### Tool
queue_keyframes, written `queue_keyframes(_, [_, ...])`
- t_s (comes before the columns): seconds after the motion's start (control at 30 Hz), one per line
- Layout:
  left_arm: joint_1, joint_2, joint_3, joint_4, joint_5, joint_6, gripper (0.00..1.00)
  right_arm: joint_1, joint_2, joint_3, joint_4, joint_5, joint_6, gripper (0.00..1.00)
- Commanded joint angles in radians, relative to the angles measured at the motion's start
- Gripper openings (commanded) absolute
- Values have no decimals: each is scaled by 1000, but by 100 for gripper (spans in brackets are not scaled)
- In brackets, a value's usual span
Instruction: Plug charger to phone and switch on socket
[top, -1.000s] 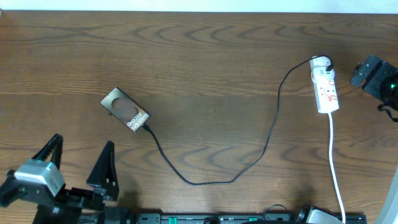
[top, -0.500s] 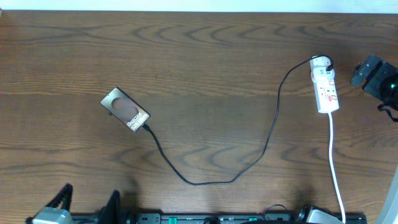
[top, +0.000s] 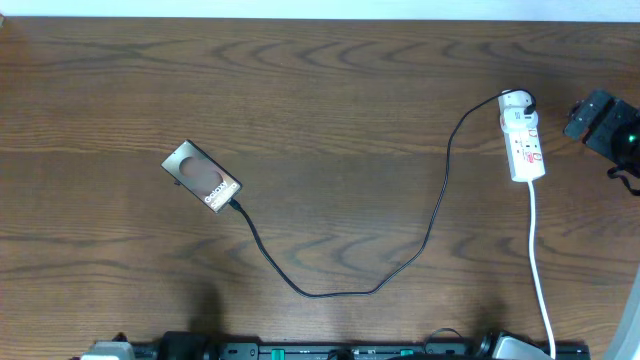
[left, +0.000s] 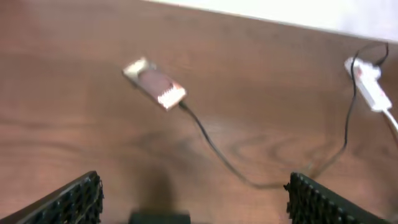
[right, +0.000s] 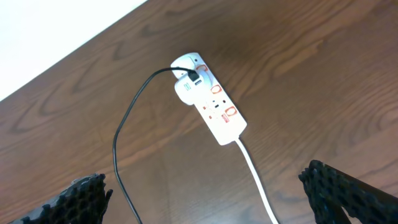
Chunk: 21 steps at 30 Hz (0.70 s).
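Lying flat on dark brown wood-grain table (top: 330, 90), left of centre: phone (top: 201, 176), silvery rectangular slab with brownish oval on face. Charger (top: 340, 290), thin black cable, tip meets phone's short end, loops across table, white plug seated in far end of socket (top: 523, 137). Socket is a narrow white oblong with red marks; white cord (top: 540, 270) trails to near edge. White strip (top: 320, 8) beyond far edge. Left gripper (left: 193, 180) spread wide, holding nothing, ribbed black fingers (left: 71, 202). Right gripper (right: 204, 174) spread wide, holding nothing.
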Motion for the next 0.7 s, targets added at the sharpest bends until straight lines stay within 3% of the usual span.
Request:
queue_keyframes(0.0, [-4,-13,-2,77,-39,18,91,8,-5,-3,1,8,11,99])
queue_keyframes(0.3, [-4,-217,-240,356,-94,21,91,8,-5,-3,1,8,11,99])
queue_keyframes(0.67, [-9,-215,-622,893,-86,21,91,8,-5,-3,1,8,11,99])
